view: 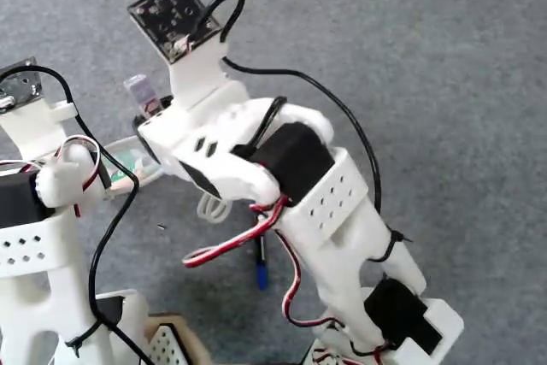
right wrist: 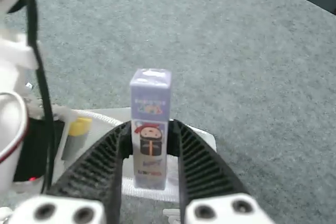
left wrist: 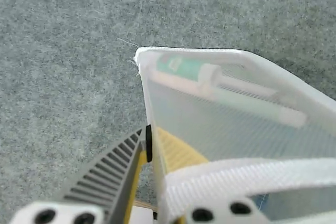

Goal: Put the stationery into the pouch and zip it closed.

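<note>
My right pincer (right wrist: 150, 129) is narrow, gripping a small lilac box (right wrist: 150, 103) that stands upright between the 2 black ribbed jaws. The box top reaches well past the tips. The face turned to me carries a cartoon figure and a few lines of small print, too fine for me to make out.

Just under and behind the box lies the pouch (right wrist: 198, 141), white mesh, on the grey table (right wrist: 252, 51).

My left pincer (left wrist: 149, 142) is closed on the pouch's end edge. 1 ribbed jaw sits outside the mesh wall, and the other shows yellow through the mesh on the inner side. Beyond its tips, inside the pouch, a green-and-white stick (left wrist: 184, 69) lies against a long white item (left wrist: 262, 106); I can't tell what that is. The green label is blurred, so nothing on it can be read. A band of white woven tape (left wrist: 247, 174) crosses close in front of the wrist camera.

From the high view, the right arm (view: 282, 177) reaches only to the pouch's right end, and much of the pouch shows between the two pincers. A pen (view: 261, 273) with a blue end lies on the table well apart from both pincers, back near that arm's base. It is half hidden under the arm and its red-and-white wires (view: 231, 245).
</note>
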`<state>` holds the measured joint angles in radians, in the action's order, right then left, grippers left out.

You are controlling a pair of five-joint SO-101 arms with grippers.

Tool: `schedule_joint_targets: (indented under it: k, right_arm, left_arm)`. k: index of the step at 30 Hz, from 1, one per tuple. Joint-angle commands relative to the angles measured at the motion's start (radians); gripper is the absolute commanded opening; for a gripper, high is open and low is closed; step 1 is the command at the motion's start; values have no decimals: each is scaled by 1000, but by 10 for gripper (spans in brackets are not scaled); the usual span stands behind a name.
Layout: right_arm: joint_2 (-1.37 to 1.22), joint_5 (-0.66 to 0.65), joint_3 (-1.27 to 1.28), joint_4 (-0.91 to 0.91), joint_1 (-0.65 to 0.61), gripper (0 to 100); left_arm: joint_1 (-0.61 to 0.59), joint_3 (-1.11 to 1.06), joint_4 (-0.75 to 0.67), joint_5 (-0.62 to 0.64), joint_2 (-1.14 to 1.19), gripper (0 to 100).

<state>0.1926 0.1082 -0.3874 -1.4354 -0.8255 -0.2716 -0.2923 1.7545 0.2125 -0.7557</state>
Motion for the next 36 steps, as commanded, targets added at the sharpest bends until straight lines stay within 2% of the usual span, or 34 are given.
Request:
schedule_joint_targets:
  k: [1,17,23,36]
  right_arm:
    - [39,2,33,-2,-14,11]
    - [39,5,84,0,-15,11]
    - [39,114,90,18,-34,11]
    - [39,106,176,87,-29,14]
  left_arm:
    - [16,2,3,6,3,28]
    - [18,2,3,6,3,28]
    - [13,2,3,6,3,28]
    - [12,4,3,6,3,28]
